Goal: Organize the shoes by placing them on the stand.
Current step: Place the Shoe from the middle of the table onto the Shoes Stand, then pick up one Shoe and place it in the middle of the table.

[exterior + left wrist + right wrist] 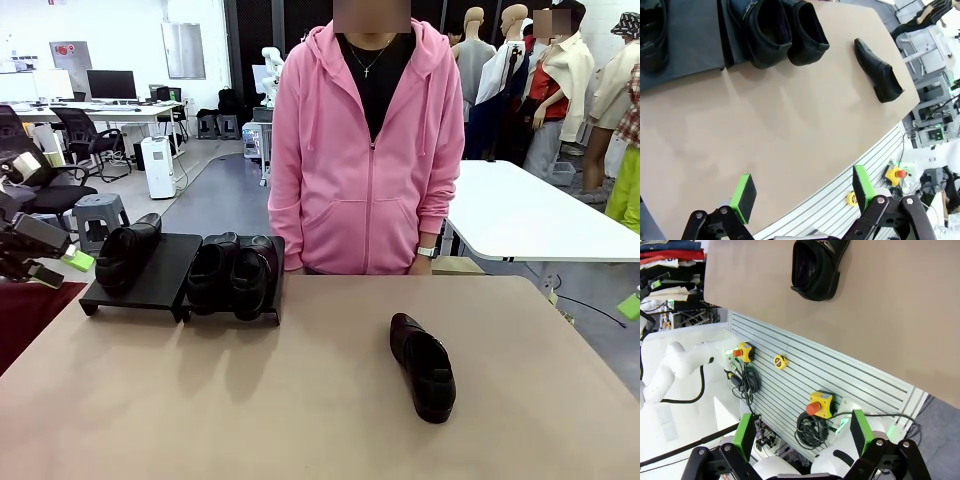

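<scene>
Right tool (802, 432) spread and empty, off the desk (900, 315) edge; loose shoe (816, 267) ahead of it, heel nearest. Best pinched across the opening. Beyond, stand (160, 275) with three shoes (232, 272), free slot between.

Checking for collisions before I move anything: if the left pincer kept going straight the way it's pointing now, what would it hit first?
Most likely the bare tan table top. The open left pincer looks down at it, nothing between. The shoes on the stand and the lone shoe lie farther along; depth is hard to judge.
</scene>
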`<state>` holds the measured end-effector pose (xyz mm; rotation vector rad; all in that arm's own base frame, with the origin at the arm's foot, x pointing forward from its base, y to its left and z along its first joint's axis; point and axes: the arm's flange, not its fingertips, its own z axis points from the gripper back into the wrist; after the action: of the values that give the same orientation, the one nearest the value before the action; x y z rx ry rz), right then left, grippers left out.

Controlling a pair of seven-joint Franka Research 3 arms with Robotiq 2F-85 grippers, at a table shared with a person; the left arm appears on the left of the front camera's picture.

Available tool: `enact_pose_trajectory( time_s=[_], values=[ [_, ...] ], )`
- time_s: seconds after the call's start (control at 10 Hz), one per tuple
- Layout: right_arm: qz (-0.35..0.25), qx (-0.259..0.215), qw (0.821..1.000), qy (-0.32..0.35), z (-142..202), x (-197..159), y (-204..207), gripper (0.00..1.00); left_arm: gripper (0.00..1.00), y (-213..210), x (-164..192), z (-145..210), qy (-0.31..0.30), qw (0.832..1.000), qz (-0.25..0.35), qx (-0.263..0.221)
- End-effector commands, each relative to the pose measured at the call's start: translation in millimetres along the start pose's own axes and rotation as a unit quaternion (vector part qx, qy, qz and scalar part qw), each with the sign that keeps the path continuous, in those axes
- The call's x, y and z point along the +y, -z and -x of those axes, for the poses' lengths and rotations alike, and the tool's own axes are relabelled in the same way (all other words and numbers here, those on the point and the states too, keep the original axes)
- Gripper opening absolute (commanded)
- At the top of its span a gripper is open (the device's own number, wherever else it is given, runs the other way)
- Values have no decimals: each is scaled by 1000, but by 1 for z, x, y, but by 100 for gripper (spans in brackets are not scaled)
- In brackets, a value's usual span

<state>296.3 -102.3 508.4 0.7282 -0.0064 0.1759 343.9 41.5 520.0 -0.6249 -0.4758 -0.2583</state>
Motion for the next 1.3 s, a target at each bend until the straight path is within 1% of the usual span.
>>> enact_pose_trajectory(
  time_s=[0.0, 0.5, 0.6, 0.7, 0.8, 0.9, 1.0, 1.1, 1.2],
  values=[
    [3, 4, 1000, 7, 1, 1, -4, 100, 100, 4, 1, 1, 9, 1000, 11, -6],
    [0, 0, 1000, 0, 0, 0, 0, 100, 100, 4, 1, 1, 9, 1000, 11, -6],
    [101, 61, 993, -6, -39, 50, 26, 100, 100, 4, 1, 1, 9, 1000, 11, -6],
    [183, 140, 973, -37, -86, 99, 66, 100, 100, 4, 1, 1, 9, 1000, 11, -6],
    [247, 171, 953, -39, -122, 140, 109, 100, 100, 4, 1, 1, 9, 1000, 11, -6],
    [303, 209, 929, -50, -147, 170, 157, 100, 100, 4, 1, 1, 9, 1000, 11, -6],
    [348, 217, 910, -56, -154, 190, 196, 100, 100, 4, 1, 1, 9, 1000, 11, -6],
    [385, 225, 892, -72, -155, 200, 223, 100, 100, 4, 1, 1, 9, 1000, 11, -6],
    [383, 211, 896, -80, -152, 199, 219, 100, 100, 4, 1, 1, 9, 1000, 11, -6]
  ],
)
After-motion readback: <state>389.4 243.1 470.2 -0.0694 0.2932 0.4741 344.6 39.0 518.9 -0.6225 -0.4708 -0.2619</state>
